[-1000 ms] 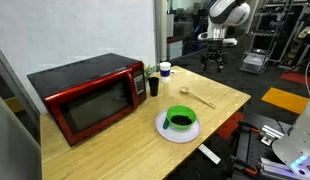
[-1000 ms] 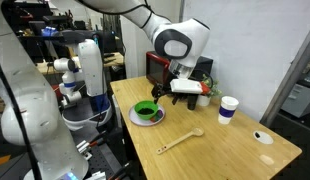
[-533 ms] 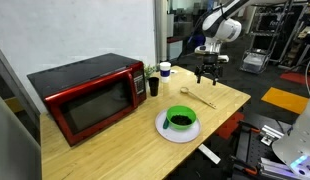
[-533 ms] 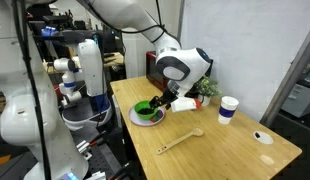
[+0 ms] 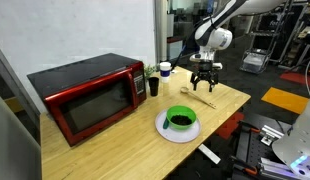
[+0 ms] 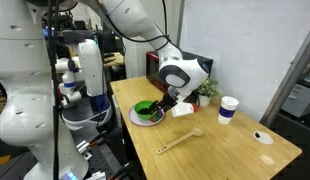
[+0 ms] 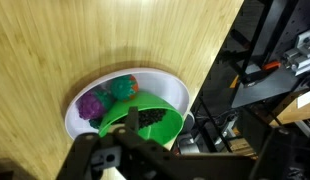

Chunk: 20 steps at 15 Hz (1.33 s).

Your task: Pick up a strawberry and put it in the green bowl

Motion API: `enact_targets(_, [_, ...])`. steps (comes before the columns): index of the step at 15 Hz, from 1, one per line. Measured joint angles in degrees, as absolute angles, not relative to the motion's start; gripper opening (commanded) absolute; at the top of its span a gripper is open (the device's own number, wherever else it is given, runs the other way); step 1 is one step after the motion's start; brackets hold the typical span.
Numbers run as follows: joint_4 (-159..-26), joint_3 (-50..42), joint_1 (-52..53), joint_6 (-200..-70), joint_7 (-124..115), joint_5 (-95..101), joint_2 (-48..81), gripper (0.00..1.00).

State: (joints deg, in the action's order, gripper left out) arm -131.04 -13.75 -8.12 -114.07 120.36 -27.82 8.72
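Observation:
The green bowl (image 5: 180, 117) with a dark inside sits on a white plate (image 5: 165, 131) near the table's front edge; it also shows in an exterior view (image 6: 145, 109). In the wrist view the bowl (image 7: 160, 125) sits on the plate (image 7: 173, 84), beside a small reddish piece with a teal top, apparently the strawberry (image 7: 123, 88), and a purple piece (image 7: 91, 103). My gripper (image 5: 204, 84) hangs above the table past the bowl, with its fingers spread and empty. It also shows in an exterior view (image 6: 165, 103) and low in the wrist view (image 7: 145, 150).
A pale wooden spoon (image 5: 201, 98) lies on the table; it shows in an exterior view (image 6: 181, 140). A red microwave (image 5: 87, 95), a black cup (image 5: 153, 86) and a white cup (image 5: 165, 70) stand at the back. The table edge (image 7: 210, 70) runs close beside the plate.
The arm has come down from high above the table's far end to a lower height above the table, closer to the plate and bowl. The objects have not moved.

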Motion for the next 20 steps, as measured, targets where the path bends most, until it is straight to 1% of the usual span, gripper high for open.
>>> enact_targets(7, [-130.42,-12.86,-8.85,-113.22,120.45,-27.67,9.37,1.00])
enact_targets(12, [-126.18,-10.93,-10.36,-110.09,122.89,-27.61,15.30,1.00])
enact_targets(20, [-121.80,-6.68,-11.48,-111.17,126.43,-27.62,23.37,1.00])
